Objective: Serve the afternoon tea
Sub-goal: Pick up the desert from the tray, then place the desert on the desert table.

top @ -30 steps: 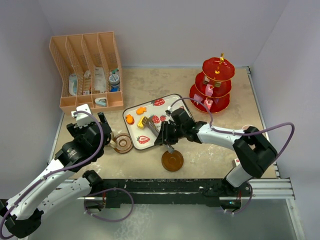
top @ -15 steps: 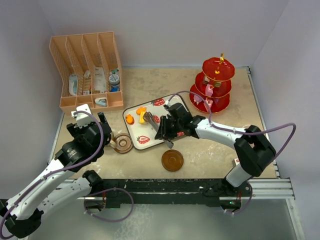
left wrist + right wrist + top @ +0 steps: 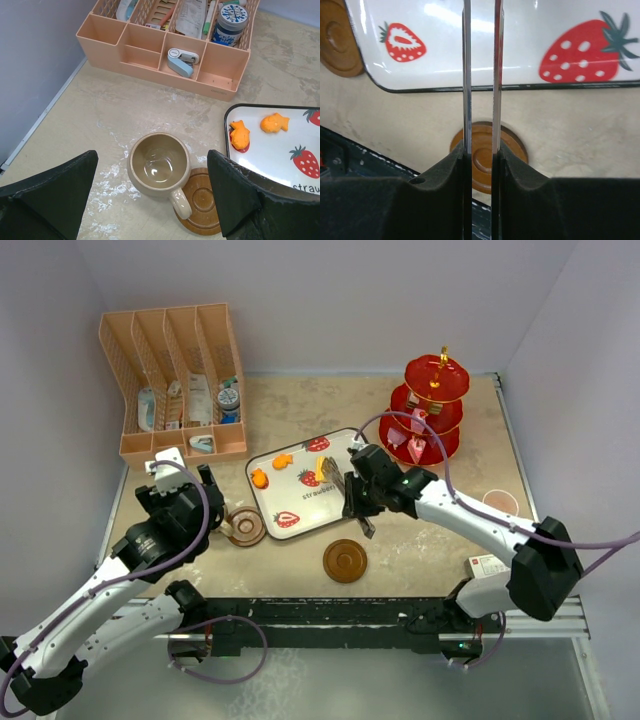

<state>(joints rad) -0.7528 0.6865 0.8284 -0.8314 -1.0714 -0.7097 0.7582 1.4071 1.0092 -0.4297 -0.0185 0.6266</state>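
Note:
My left gripper (image 3: 152,154) hangs open above the tan mug (image 3: 159,167), which stands beside a brown saucer (image 3: 201,202), touching neither. My right gripper (image 3: 480,150) is shut on the metal tongs (image 3: 466,75), their arms squeezed close. In the top view the tongs' tips hold a small yellow toy cake (image 3: 319,469) over the strawberry tray (image 3: 275,502). The wrist view cuts the tips off. Two orange fish cakes (image 3: 260,478) lie on the tray. A second saucer (image 3: 345,561) lies bare below the right gripper (image 3: 355,495). The red three-tier stand (image 3: 425,410) holds sweets at back right.
The peach divided rack (image 3: 175,380) stands at back left, close behind the left gripper (image 3: 205,490). A flat round coaster lies at the right, near the right arm's elbow. A cable loops over the stand's side.
The right arm has swung right, carrying the yellow cake in the tongs from the tray's left part to its right edge, and squeezed the tongs tighter. The left arm has not moved.

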